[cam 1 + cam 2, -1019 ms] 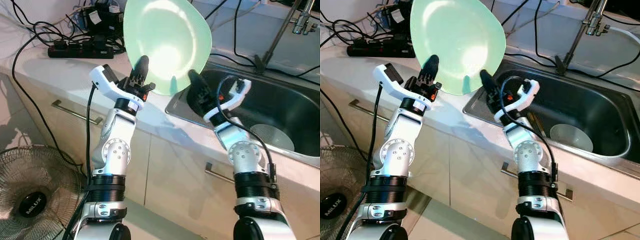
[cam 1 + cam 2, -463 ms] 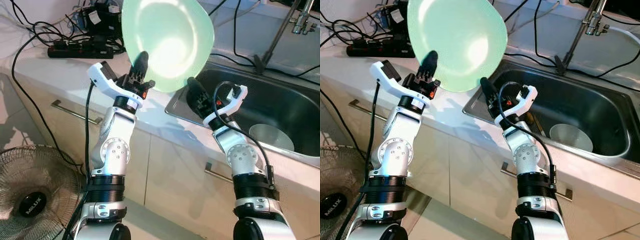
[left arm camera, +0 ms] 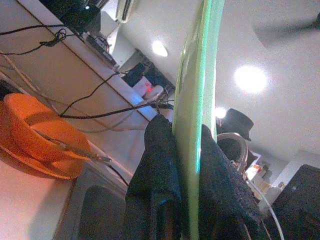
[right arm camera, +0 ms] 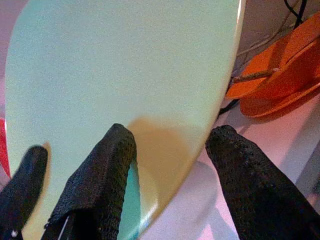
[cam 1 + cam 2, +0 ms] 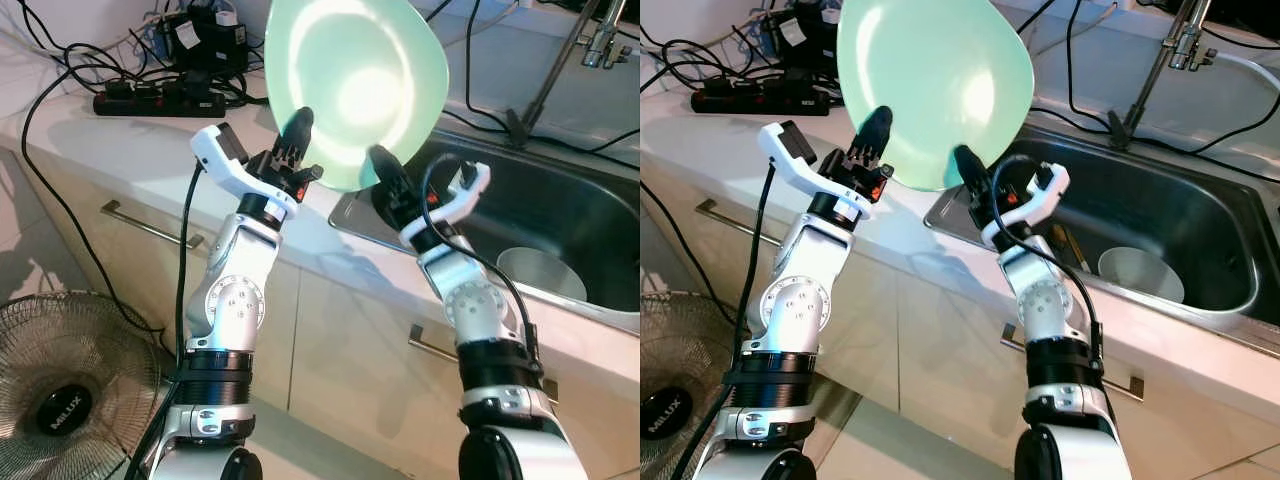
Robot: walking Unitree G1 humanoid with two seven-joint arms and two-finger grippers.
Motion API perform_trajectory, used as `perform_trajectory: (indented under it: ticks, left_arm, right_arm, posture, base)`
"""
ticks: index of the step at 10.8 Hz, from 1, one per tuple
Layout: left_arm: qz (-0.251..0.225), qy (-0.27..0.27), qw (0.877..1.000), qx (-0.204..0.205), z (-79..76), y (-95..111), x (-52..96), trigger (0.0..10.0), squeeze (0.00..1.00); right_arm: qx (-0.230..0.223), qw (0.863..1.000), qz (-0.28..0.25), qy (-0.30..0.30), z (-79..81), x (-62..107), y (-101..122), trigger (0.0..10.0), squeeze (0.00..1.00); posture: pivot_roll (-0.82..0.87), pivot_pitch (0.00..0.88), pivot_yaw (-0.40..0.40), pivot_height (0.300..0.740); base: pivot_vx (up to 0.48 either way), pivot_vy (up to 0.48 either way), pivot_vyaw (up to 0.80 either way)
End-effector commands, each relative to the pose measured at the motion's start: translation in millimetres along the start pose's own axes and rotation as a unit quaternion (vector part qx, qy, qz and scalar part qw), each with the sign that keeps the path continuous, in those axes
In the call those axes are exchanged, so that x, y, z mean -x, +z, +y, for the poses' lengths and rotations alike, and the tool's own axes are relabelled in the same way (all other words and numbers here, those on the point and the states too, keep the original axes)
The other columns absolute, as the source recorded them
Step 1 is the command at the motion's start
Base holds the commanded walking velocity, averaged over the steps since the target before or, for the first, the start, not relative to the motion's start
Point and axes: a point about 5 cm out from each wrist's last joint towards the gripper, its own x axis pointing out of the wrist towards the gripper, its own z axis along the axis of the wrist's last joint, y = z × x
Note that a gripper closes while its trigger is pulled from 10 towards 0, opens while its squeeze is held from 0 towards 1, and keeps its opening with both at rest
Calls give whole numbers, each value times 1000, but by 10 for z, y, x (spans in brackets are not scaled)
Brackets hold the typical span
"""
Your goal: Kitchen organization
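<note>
My left gripper (image 3: pixel 187 165) is clamping the green plate's (image 5: pixel 355 85) rim upright — my right gripper (image 4: pixel 170 165) is spreading apart beside it.

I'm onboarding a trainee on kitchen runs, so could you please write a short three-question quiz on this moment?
1. True or false: the left gripper is shut on the rim of the green plate.
2. Where does the pale bowl lie? A) on the counter B) in the sink C) on the floor
3. Fill in: in the right wrist view, the right gripper has its fingers apart, one on the plate's face and one past its ___.

Key:
1. True: its two fingers pinch the rim from both sides.
2. B.
3. Edge, so it looks open and not clamped.
</note>
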Motion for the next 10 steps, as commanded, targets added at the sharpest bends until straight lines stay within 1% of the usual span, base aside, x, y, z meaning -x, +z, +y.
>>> perform_trajectory:
  ticks: [1, 3, 4, 5, 7, 10]
  left_arm:
    - [-8, -52, 998, 24, -247, -27, -104, 10000, 0]
    - [-4, -47, 999, 24, -216, -47, -84, 10000, 0]
    - [-3, -43, 999, 25, -206, -53, -81, 10000, 0]
    - [-2, -39, 999, 22, -193, -63, -78, 10000, 0]
    - [0, -38, 999, 23, -182, -70, -71, 10000, 0]
    - [7, -25, 999, 39, -130, -105, -37, 10000, 0]
  right_arm:
    - [-6, 1000, -15, 6, 27, -42, 56, 10000, 0]
    - [-17, 999, -43, 8, 64, -91, 160, 10000, 0]
    - [-24, 998, -56, 2, 55, -105, 204, 8706, 0]
    - [-29, 998, -62, -5, 34, -113, 230, 0, 0]
    - [-35, 997, -64, 4, 57, -122, 221, 0, 0]
    - [-63, 995, -74, 16, 93, -142, 193, 0, 0]
  posture:
    - [237, 0, -68, 740]
    - [237, 0, -67, 740]
    - [237, 0, -67, 740]
    - [238, 0, -66, 740]
    - [243, 0, -64, 740]
    - [253, 0, -54, 740]
  base:
    - [0, 0, 0]
    - [0, 0, 0]
    - [0, 0, 0]
    - [0, 0, 0]
    - [0, 0, 0]
    - [0, 0, 0]
